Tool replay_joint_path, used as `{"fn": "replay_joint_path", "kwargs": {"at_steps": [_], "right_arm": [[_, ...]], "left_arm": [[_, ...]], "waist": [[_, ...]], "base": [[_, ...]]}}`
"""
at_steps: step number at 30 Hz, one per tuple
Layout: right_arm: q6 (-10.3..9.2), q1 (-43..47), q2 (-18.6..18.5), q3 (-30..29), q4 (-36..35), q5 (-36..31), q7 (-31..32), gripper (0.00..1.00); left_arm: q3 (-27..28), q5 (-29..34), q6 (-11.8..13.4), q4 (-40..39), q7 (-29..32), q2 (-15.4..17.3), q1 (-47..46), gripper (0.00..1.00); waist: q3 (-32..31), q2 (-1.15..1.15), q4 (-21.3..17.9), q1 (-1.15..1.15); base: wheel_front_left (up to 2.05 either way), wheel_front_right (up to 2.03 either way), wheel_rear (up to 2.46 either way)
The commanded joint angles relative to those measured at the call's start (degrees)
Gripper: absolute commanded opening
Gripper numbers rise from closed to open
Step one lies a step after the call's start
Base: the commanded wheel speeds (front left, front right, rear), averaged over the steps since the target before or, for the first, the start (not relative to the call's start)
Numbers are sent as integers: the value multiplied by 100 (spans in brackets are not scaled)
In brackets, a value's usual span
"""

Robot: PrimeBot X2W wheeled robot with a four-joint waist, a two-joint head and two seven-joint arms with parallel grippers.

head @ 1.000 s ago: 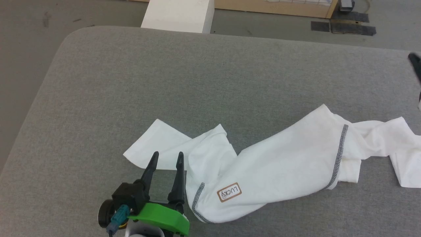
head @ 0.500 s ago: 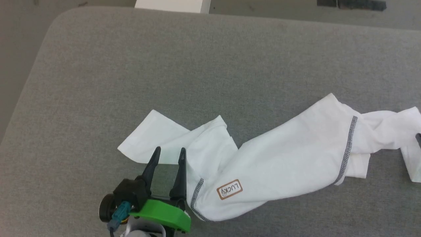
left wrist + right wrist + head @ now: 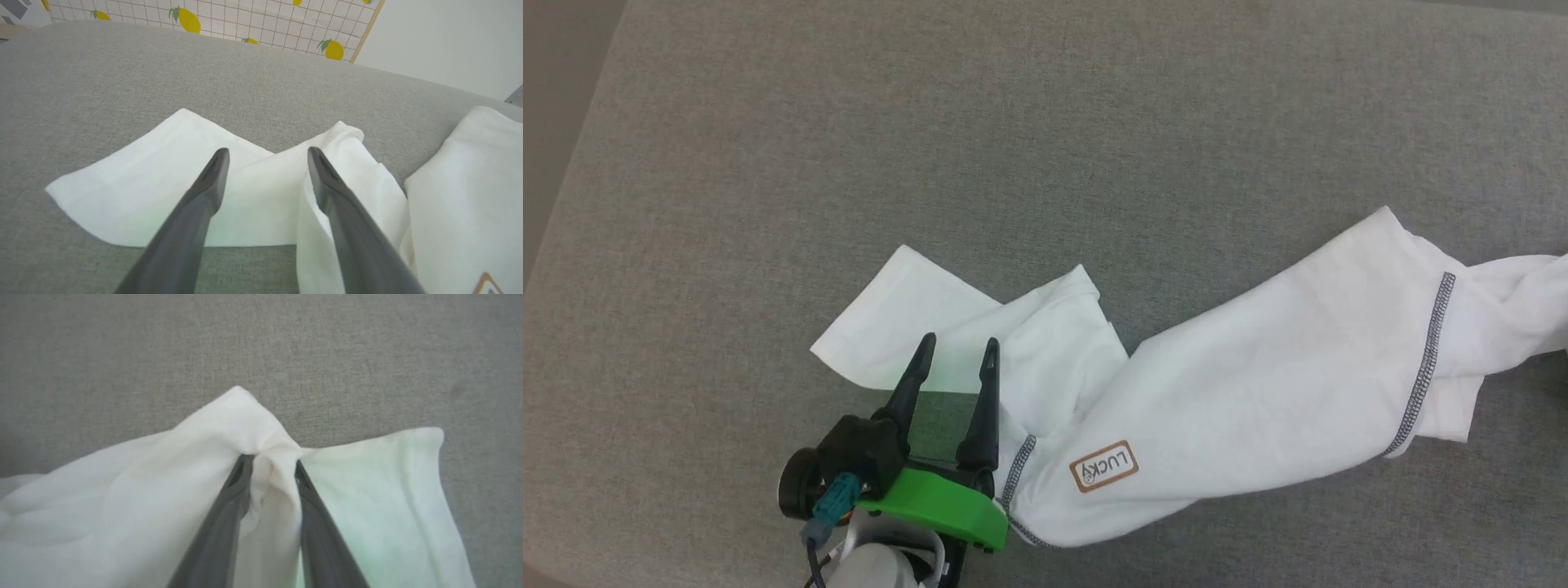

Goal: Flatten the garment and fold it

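While my left tool [image 3: 958, 343] hangs released above the grey worktop [image 3: 768, 163], its two fingers spread over a flat sleeve end [image 3: 890, 327] left of the LUCKY patch [image 3: 1103, 466], the sleeve's near edge crossing between them, the white shirt [image 3: 1258, 384] lies rumpled across the worktop. Its body stretches from the patch away to the right, past a dark grey seam [image 3: 1425, 367]. My right tool [image 3: 271, 461] is clenched on a bunched fold of the shirt, with fabric pinched up between its fingers.
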Motion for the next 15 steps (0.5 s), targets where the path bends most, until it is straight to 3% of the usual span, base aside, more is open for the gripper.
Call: {"fn": "replay_joint_path", "kwargs": {"at_steps": [1, 10, 15], "right_arm": [[-8, -5, 98, 88, 142, -17, -29, 0], [-8, -543, -4, 192, -469, 418, -232, 0], [-8, -905, -102, -66, -1002, 406, -166, 0]], "left_arm": [[10, -12, -9, 38, -10, -5, -79, 100], [-9, -107, -39, 210, -32, -12, 94, 100], [-10, -171, -26, 280, -35, 19, 306, 100]], "waist": [[-97, 0, -12, 0], [-725, 0, -125, 0], [-1197, 0, -175, 0]], "base": [[0, 0, 0], [0, 0, 0], [0, 0, 0]]}}
